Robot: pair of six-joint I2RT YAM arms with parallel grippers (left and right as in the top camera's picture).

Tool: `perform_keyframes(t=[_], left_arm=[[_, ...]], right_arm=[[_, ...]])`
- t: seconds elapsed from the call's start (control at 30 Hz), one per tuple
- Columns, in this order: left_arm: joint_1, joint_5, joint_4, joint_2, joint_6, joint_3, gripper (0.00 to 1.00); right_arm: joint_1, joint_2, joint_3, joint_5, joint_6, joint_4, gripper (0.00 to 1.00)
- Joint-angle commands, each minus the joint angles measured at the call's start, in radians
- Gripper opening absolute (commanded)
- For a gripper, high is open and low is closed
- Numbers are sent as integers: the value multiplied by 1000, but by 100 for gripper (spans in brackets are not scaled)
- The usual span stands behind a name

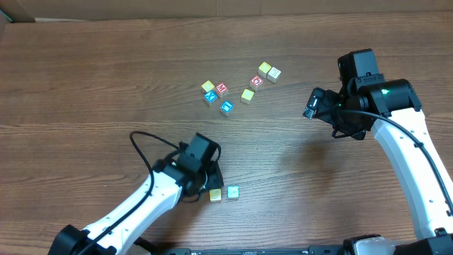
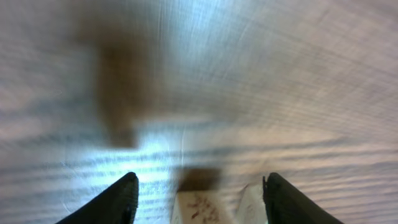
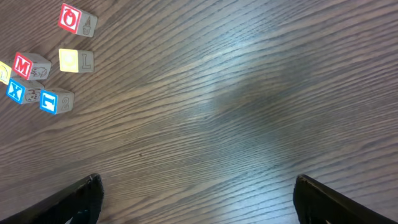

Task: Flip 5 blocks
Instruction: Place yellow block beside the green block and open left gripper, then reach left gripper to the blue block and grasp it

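Here, left jaws apart clear of blocks (image 2: 198,208).

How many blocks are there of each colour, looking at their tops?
Yellow blocks: 4
Red blocks: 2
Blue blocks: 2
Cream block: 1
Pale green block: 1
Total: 10 blocks

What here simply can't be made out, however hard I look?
Left wrist view: all blurred; the bottom edge cuts off two small wooden cubes seen between the left gripper fingers, so their faces are unreadable.
Overhead view: the left arm's wrist hides those fingertips; the pale yellow cube and green-teal cube beside it are too small to read.
Right wrist view: the left edge crops a yellow-faced cube; the bottom edge crops the right gripper fingers.
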Motion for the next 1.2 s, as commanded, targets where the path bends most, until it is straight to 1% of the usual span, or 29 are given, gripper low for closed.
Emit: perform_keyframes(t=[0.0,0.1,0.17,0.2,0.27,0.37,0.43,0.47,0.5,0.57,0.6,0.67,0.73,0.77,0.87,0.97,1.03,1.1,1.17], left_arm=[[44,-28,3,9,90,102,61],[53,-32,4,12,173,184,64],[53,-49,-3,32,188,250,64],[54,-62,-6,53,188,283,66],[59,-69,-9,111,201,352,69],[64,-68,-24,220,243,458,69],[64,-68,-43,299,299,535,69],[65,-69,-60,342,336,581,68],[65,-70,-85,408,417,652,66],[65,-71,-120,484,531,735,61],[66,-72,-138,520,585,775,61],[67,-70,-159,580,685,835,70],[67,-70,-175,628,772,880,77],[69,-70,-183,649,811,899,79],[80,-71,-187,691,879,922,80],[107,-67,-183,712,913,922,79],[128,-58,-183,725,924,922,75],[148,-40,-179,739,931,922,73],[165,-19,-174,747,931,922,75]], right_arm=[[-1,-21,13,-2,-12,11,98],[-1,-21,13,-2,-15,20,98],[-1,-21,13,-2,-15,26,98],[-1,-21,14,-2,-15,27,98],[-1,-21,14,-2,-14,27,98],[-1,-21,13,-2,-15,26,98],[-1,-21,13,-2,-16,25,98],[-1,-21,13,-2,-19,24,98],[-1,-21,13,-2,-23,22,98],[-1,-21,13,-2,-23,19,98],[-1,-21,13,-2,-23,18,98],[-1,-21,13,-2,-23,14,98],[-1,-21,13,-2,-23,13,98],[-1,-21,14,-2,-23,11,98],[-1,-21,13,-2,-38,7,98],[-1,-21,13,-2,-38,1,98],[-1,-21,13,-2,-38,-1,98],[-1,-21,13,-2,-38,-2,98],[-1,-21,13,-2,-37,-3,98]])
